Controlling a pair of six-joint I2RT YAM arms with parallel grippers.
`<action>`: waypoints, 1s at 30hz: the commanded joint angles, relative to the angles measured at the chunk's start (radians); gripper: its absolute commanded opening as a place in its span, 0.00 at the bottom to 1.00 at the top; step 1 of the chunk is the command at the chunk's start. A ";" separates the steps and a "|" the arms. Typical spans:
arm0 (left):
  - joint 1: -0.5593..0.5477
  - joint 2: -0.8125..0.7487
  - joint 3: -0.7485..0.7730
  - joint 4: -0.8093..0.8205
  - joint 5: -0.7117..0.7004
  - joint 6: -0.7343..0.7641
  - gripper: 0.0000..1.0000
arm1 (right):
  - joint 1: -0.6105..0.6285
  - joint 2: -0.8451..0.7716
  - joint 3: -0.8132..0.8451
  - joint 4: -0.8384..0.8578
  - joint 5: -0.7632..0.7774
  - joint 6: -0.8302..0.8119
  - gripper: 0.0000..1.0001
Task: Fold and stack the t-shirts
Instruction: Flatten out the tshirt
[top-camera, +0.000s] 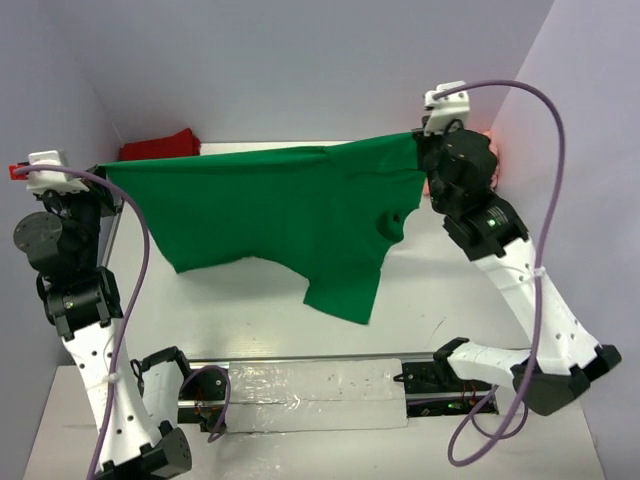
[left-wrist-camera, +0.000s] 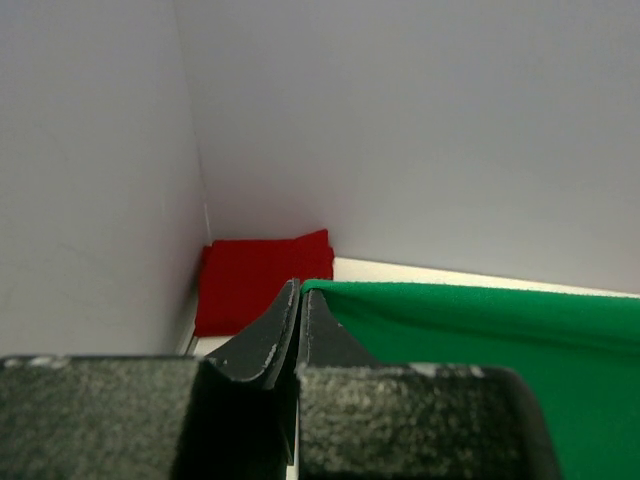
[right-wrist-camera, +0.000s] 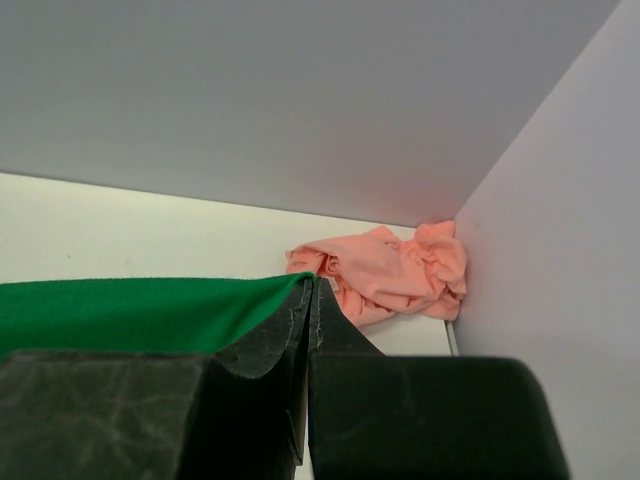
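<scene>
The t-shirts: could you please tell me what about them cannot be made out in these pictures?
Red t-shirt: in the top view, its lower part is hidden behind the held-up green t-shirt.
Pink t-shirt: in the top view, it is almost wholly hidden behind the right arm.
Green t-shirt: in both wrist views, it is mostly cut off by the frame edges.

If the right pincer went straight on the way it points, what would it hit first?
Probably the crumpled pink shirt, just ahead of the right pincer; depth is hard to judge.

Plain green t-shirt (top-camera: 270, 210) — red t-shirt (left-wrist-camera: 250, 280), salmon t-shirt (right-wrist-camera: 395, 270)
</scene>
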 joint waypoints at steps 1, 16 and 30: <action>0.011 0.003 -0.050 0.177 -0.006 0.047 0.00 | -0.012 0.032 -0.022 0.131 0.038 -0.016 0.00; -0.216 0.171 -0.414 0.651 -0.158 0.175 0.00 | -0.048 0.287 -0.166 0.329 0.037 0.015 0.00; -0.353 0.564 -0.453 1.211 -0.360 0.261 0.00 | -0.136 0.503 -0.133 0.665 0.123 -0.016 0.00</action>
